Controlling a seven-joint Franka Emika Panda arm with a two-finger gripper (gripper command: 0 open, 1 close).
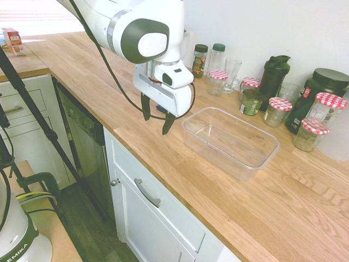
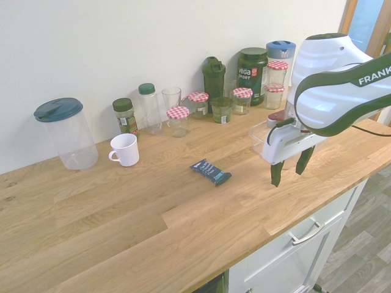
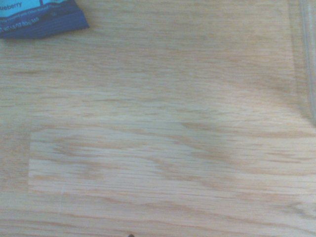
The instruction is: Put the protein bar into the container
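The protein bar [image 2: 210, 171] lay flat on the wooden worktop [image 2: 122, 207], near a white mug [image 2: 125, 149] and apart from the container [image 1: 230, 141]. The container stood clear and empty. The tool [image 2: 289, 166] hung above bare worktop between bar and container, pointing down, fingers spread wide, holding nothing.

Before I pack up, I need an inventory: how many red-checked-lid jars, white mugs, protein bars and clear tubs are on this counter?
Red-checked-lid jars: 5
White mugs: 1
Protein bars: 1
Clear tubs: 1
Total: 8
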